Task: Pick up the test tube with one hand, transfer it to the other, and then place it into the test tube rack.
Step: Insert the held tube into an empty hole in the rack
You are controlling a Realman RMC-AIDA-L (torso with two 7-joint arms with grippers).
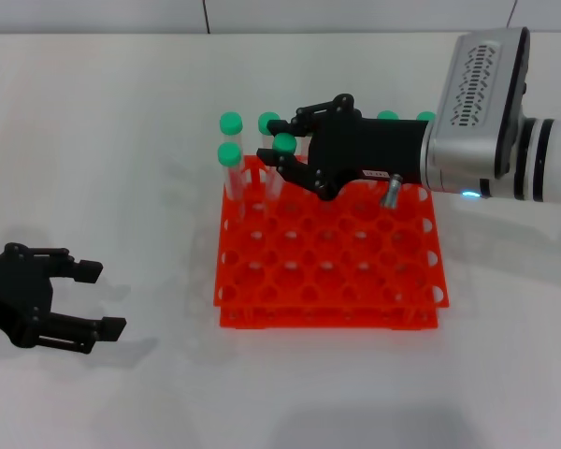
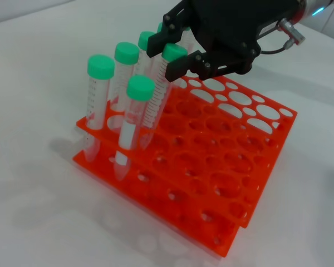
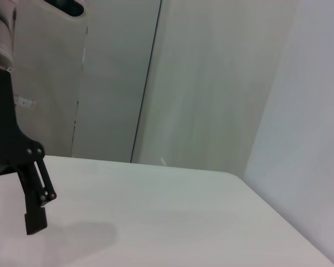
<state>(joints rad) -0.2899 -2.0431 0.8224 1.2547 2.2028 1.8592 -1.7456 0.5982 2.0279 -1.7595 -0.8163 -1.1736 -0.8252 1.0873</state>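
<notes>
- Tabletop (image 1: 93,140): plain white surface; it carries the rack, and both of my arms work over it.
- My right arm (image 1: 505,122): silver-white vented wrist reaching in from the right side, over the far half of the rack.
- Rack (image 1: 337,281): orange-red, two tiers, a grid of round holes, standing flat near the middle of the tabletop. In the left wrist view most holes are unfilled.
- My right gripper (image 1: 282,161): black, with a small white label. Its jaws sit on either side of the tube's upper part, just under the cap, with only a narrow gap. I cannot tell from these views whether the pads press the tube or stand just off it.
- My left gripper (image 1: 101,297): black, unlabelled, low over the tabletop at the near left, well apart from the rack. Its jaws are spread wide and hold nothing.
- Tube (image 2: 166,83): clear with a green cap, leaning slightly, its lower end down in a hole in the rack's far-left region, between my right jaws.
- Other tubes (image 2: 100,94): green-capped, standing in holes along the rack's far-left edge beside the one at my jaws; further green caps show behind my right gripper.
</notes>
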